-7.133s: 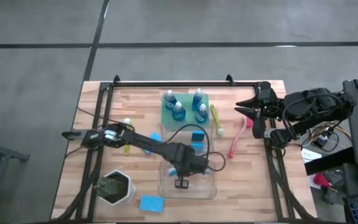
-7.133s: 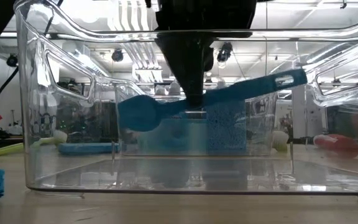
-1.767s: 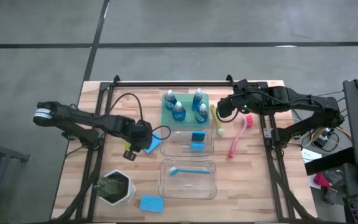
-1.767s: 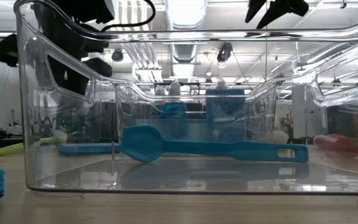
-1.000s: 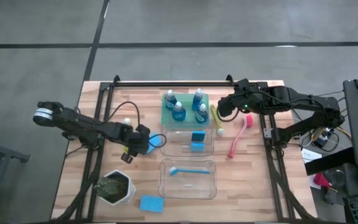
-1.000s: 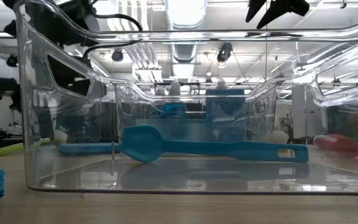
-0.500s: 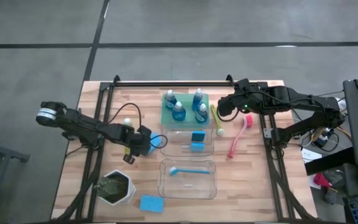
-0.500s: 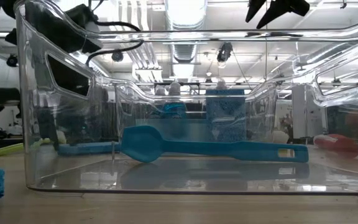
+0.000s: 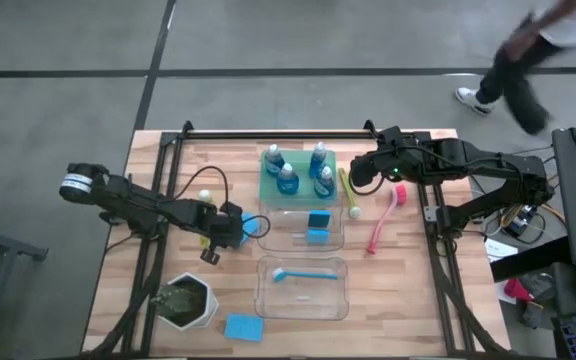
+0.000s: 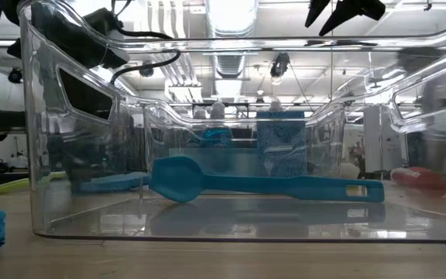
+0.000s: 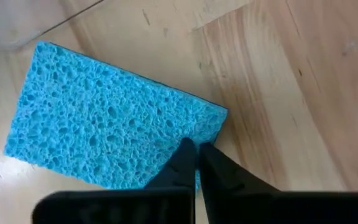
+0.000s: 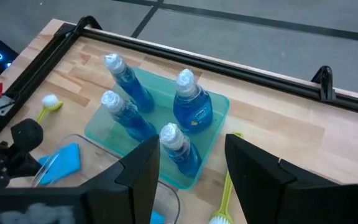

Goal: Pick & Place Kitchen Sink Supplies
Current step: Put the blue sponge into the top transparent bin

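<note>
From above, the left gripper (image 9: 236,228) lies low over a blue sponge (image 9: 252,226) just left of the upper clear bin (image 9: 268,240), which holds two more sponges (image 9: 318,220). The nearer bin (image 9: 264,300) holds a blue brush (image 9: 303,272). Four blue bottles (image 9: 287,179) stand on the green tray (image 9: 266,185); a yellow-green brush (image 9: 348,193) and a pink brush (image 9: 383,222) lie to its right. Another sponge (image 9: 243,327) lies by the white pot (image 9: 187,302). The right gripper (image 9: 356,176) hovers beside the tray.

At table height, the blue brush (image 10: 262,184) rests flat on the floor of the near bin (image 10: 68,209), with sponges (image 10: 283,151) visible behind it.

The left wrist camera shows that arm's fingers (image 11: 182,167) pressed together at the edge of the blue sponge (image 11: 104,134); whether they pinch it cannot be told.

The right wrist camera shows its two fingers (image 12: 143,165) spread apart, holding nothing, above the four bottles (image 12: 192,106) on the tray (image 12: 216,106).
</note>
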